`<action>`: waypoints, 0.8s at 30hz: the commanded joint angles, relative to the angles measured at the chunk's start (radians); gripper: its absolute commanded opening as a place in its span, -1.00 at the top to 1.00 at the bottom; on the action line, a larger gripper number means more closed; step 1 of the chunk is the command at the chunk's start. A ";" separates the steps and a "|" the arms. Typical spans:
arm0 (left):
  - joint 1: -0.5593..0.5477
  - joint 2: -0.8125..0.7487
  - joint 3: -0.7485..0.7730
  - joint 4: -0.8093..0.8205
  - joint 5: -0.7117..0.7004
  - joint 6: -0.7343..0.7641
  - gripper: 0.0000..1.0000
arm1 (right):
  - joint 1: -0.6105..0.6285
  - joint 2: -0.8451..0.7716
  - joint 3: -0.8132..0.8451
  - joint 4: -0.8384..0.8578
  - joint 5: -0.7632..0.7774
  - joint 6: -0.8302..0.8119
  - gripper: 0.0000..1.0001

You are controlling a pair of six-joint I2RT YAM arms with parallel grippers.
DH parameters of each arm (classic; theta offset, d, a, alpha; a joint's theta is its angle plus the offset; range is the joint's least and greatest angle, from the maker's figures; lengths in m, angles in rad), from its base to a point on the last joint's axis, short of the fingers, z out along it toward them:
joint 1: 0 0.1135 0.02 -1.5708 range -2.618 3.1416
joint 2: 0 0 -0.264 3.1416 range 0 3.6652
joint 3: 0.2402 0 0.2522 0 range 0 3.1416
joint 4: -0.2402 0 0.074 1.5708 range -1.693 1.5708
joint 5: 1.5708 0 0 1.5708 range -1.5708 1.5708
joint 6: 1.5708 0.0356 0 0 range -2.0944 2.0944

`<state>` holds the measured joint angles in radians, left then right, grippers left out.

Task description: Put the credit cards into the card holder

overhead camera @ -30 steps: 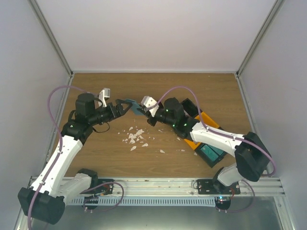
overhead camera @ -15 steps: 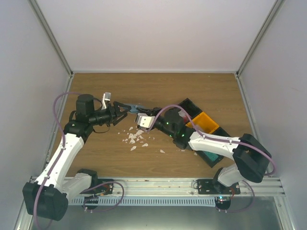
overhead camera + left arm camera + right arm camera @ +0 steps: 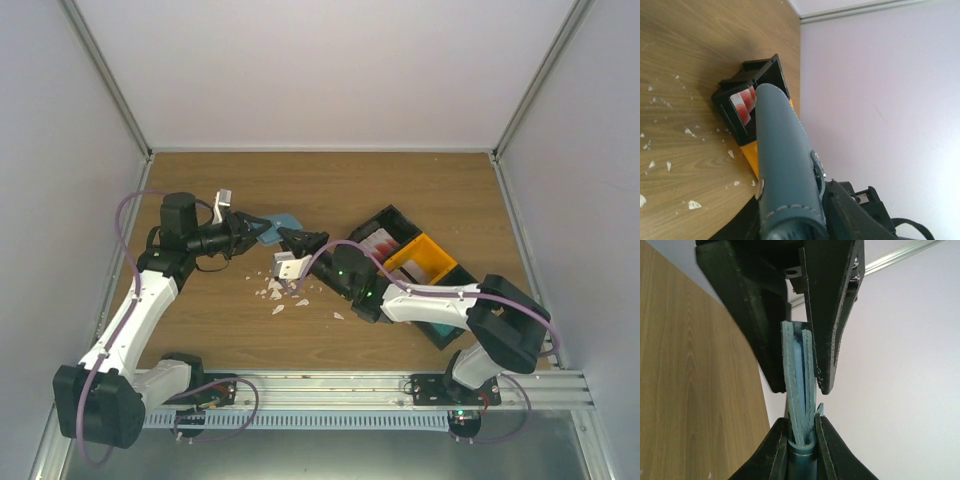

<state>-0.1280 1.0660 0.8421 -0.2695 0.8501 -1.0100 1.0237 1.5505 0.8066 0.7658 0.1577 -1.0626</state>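
Credit cards [image 3: 742, 106] partly behind the card holder [image 3: 785, 165]; teal bin [image 3: 440, 326] largely beneath right arm [image 3: 430, 295].

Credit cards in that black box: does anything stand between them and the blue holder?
Yes. The credit cards lie in the black bin, behind its wall. Between them and the card holder sits the right pincer, which grips the holder's end off the table; the left pincer straddles the other end.

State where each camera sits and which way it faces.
Top external: above and behind the bases, facing down at the table; left arm and right arm show.
Left wrist: looks along the card holder toward the black bin; black housing shows lower right.
Right wrist: looks past the right gripper along the card holder's edge to the left gripper.
Shared: the card holder.
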 commanded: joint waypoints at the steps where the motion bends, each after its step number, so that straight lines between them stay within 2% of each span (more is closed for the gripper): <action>1: 0.008 0.007 -0.012 0.045 0.008 0.021 0.54 | 0.021 -0.012 -0.009 0.127 -0.009 -0.002 0.78; 4: 0.010 0.015 -0.011 0.056 0.019 0.034 0.82 | 0.022 -0.035 -0.015 0.103 -0.010 0.054 0.68; 5: 0.010 0.017 -0.009 0.058 0.019 0.041 0.90 | 0.021 -0.046 -0.018 0.098 -0.002 0.084 0.59; 7: 0.011 0.018 -0.001 0.059 0.016 0.057 1.00 | 0.022 -0.071 -0.017 0.069 0.018 0.168 0.33; 11: 0.014 0.009 0.024 0.057 -0.020 0.137 1.00 | 0.021 -0.185 -0.021 -0.052 -0.012 0.361 -0.36; 13: 0.014 -0.009 0.041 0.044 -0.082 0.206 1.00 | 0.020 -0.246 0.003 -0.121 -0.016 0.494 -0.53; 16: 0.014 -0.044 0.030 0.107 -0.107 0.260 1.00 | -0.011 -0.300 0.095 -0.310 -0.012 0.815 -0.61; 19: 0.015 -0.082 0.009 0.190 -0.100 0.277 1.00 | -0.065 -0.305 0.193 -0.479 -0.079 1.188 -0.66; 24: 0.014 -0.134 -0.023 0.349 -0.047 0.225 1.00 | -0.164 -0.275 0.245 -0.616 -0.152 1.799 -0.68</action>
<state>-0.1211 0.9798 0.8417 -0.1368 0.7689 -0.7811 0.9218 1.2484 1.0431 0.3401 0.0750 0.1158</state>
